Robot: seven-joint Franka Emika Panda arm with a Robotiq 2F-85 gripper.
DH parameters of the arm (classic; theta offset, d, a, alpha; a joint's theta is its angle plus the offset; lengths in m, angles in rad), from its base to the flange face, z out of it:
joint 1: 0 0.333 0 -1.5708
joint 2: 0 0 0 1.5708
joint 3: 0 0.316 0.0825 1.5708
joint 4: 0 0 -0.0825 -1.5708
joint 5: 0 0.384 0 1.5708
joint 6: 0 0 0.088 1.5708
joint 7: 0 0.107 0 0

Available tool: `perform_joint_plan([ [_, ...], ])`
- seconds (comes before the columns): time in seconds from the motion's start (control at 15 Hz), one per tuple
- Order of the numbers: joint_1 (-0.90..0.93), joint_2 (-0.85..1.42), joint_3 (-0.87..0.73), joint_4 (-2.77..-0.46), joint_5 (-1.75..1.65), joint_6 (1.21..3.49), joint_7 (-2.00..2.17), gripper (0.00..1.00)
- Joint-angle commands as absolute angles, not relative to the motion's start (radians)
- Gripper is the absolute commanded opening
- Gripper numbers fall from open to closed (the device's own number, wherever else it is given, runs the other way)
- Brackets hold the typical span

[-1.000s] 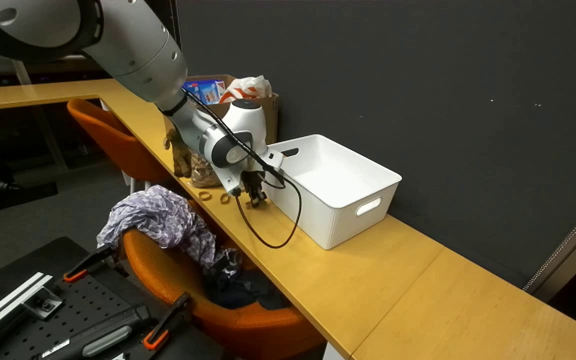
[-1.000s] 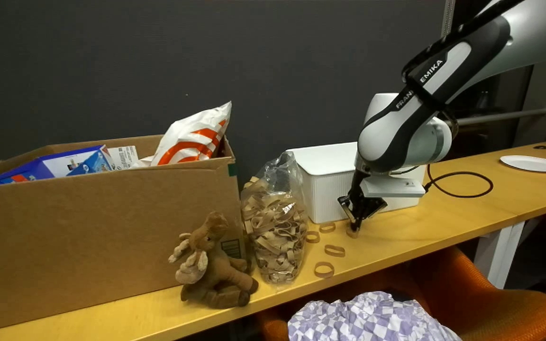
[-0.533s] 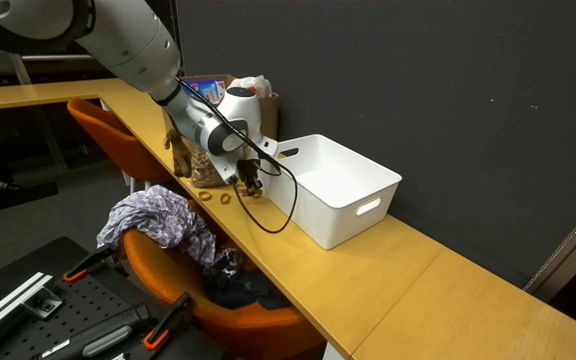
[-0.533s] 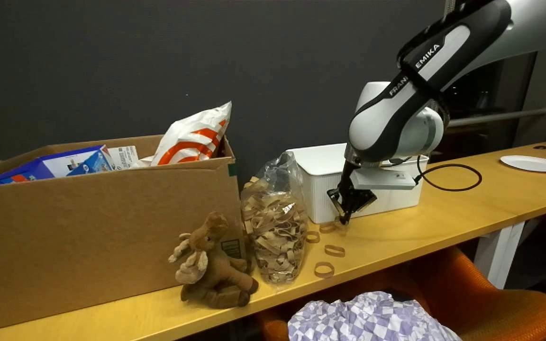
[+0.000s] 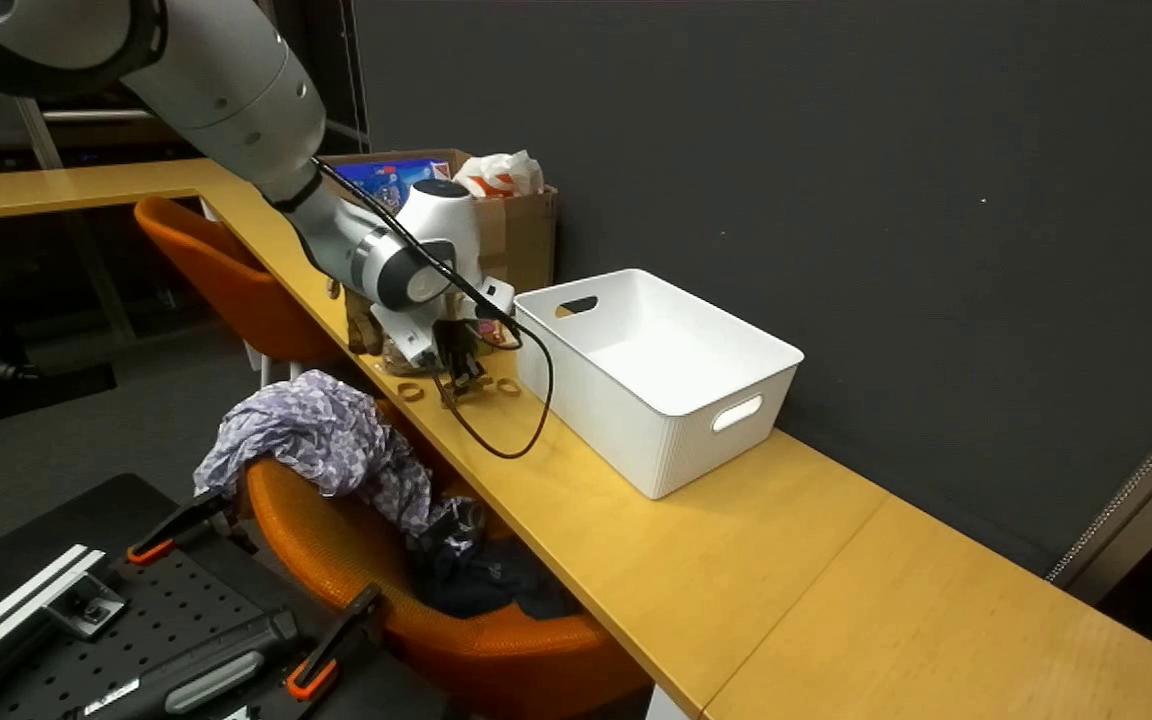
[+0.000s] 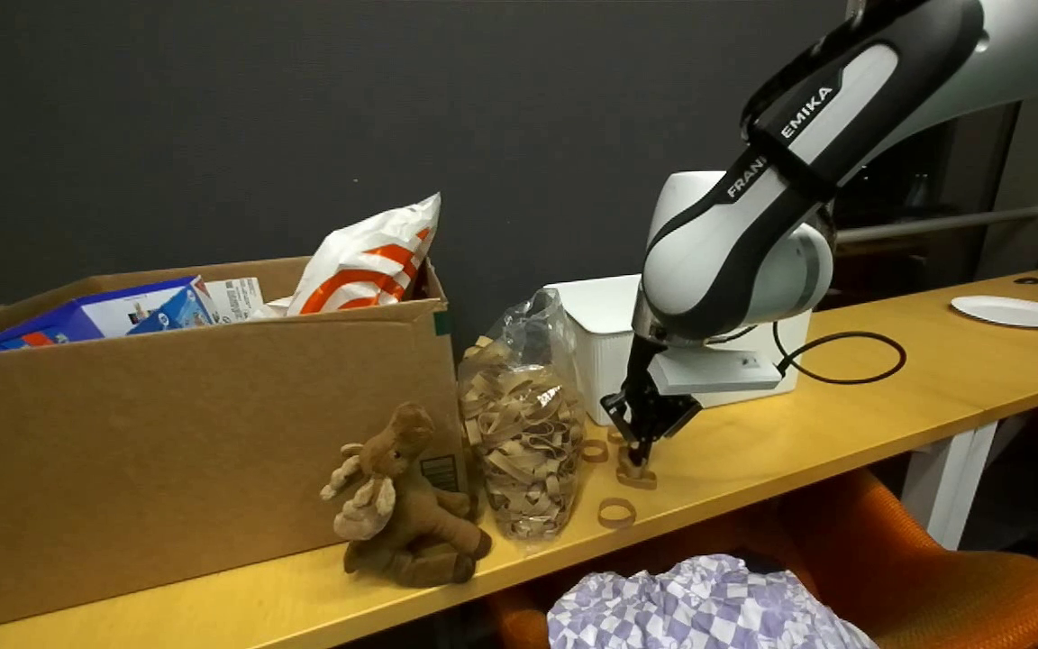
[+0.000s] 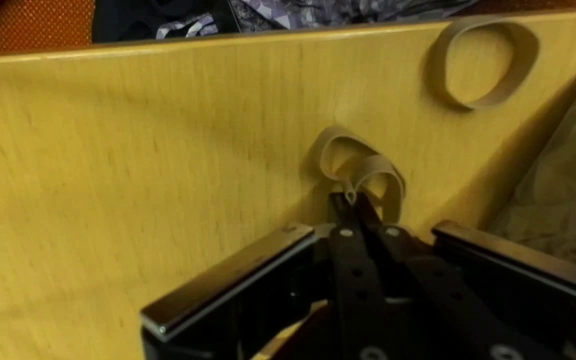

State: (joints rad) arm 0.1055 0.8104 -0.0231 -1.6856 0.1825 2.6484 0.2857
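Observation:
My gripper [image 7: 352, 202] points down at the table and its fingertips are shut on a tan rubber band [image 7: 380, 162], pinched into a fold. A second tan band [image 7: 335, 134] lies on the table right at the fingertips; the held band overlaps it, and whether they touch is unclear. The gripper also shows in both exterior views [image 5: 466, 383] [image 6: 638, 455], low over the table. A loose band [image 7: 525, 55] lies near the table edge. Other loose bands [image 6: 594, 459] lie between the gripper and a clear bag [image 6: 523, 451] full of bands.
A white bin [image 5: 596, 390] stands beside the gripper against the dark wall. A plush moose [image 6: 420, 532] and a large cardboard box [image 6: 213, 451] stand past the bag. A white plate [image 6: 1019, 312] lies farther along the table. An orange chair [image 5: 496, 660] is at the table's edge.
The gripper rose a little, moved toward the bag and the table's edge, then came down at another band. It has kept the band in its fingertips.

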Motion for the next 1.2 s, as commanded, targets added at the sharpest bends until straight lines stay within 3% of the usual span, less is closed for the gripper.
perform_joint_plan([
  [0.0, 0.115, 0.781, -0.021, -1.721, 0.171, 2.631, 0.296, 0.01],
  [0.13, 0.118, 0.787, -0.021, -1.724, 0.171, 2.63, 0.295, 0.02],
  [0.2, 0.118, 0.789, -0.02, -1.724, 0.171, 2.629, 0.293, 0.28],
  [0.27, 0.119, 0.79, -0.021, -1.726, 0.17, 2.627, 0.295, 0.3],
  [0.47, 0.119, 0.796, -0.023, -1.722, 0.169, 2.623, 0.296, 0.5],
  [0.53, 0.117, 0.801, -0.023, -1.718, 0.169, 2.624, 0.294, 0.13],
  [0.67, 0.115, 0.804, -0.023, -1.715, 0.17, 2.622, 0.293, 0.1],
  [0.73, 0.114, 0.805, -0.022, -1.715, 0.17, 2.622, 0.293, 0.02],
  [0.8, 0.113, 0.805, -0.023, -1.714, 0.171, 2.62, 0.293, 0.0],
  [1.13, 0.115, 0.791, -0.027, -1.723, 0.17, 2.62, 0.3, 0.01],
])
